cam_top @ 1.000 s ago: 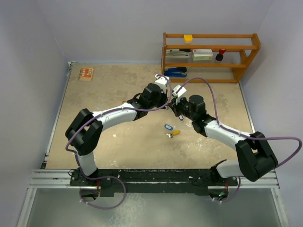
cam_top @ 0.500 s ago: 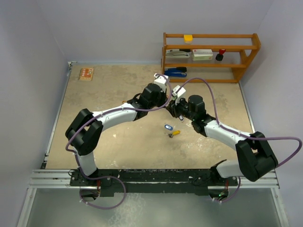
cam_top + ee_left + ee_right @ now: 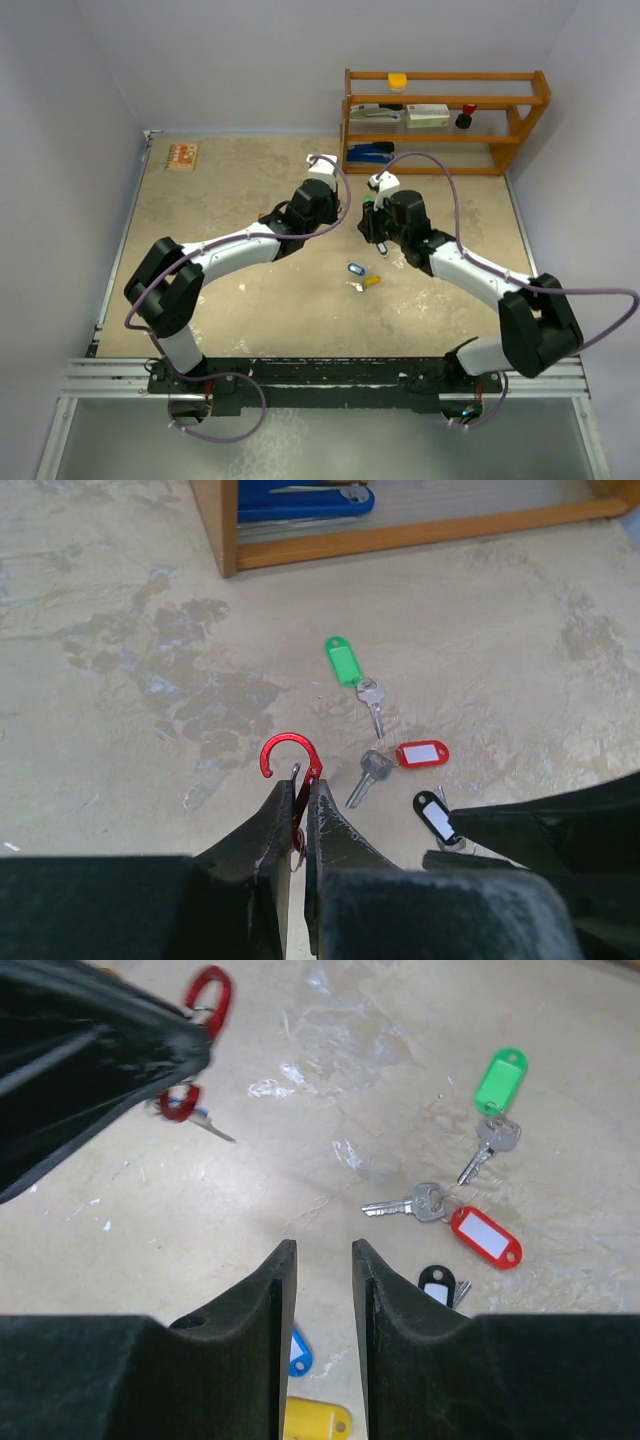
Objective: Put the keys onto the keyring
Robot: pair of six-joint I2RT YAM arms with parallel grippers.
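No writing is legible on the key tags [image 3: 422,752] or the shelf boxes [image 3: 428,115].

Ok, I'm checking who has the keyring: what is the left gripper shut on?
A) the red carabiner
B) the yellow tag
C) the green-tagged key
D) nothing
A: in the left wrist view the left gripper is pinched shut on the base of the red carabiner, whose hook sticks out past the tips.

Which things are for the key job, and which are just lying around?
For the job: red clip, green key, red key, black key, blue key, yellow key.
Lying about: shelf, stapler, card.
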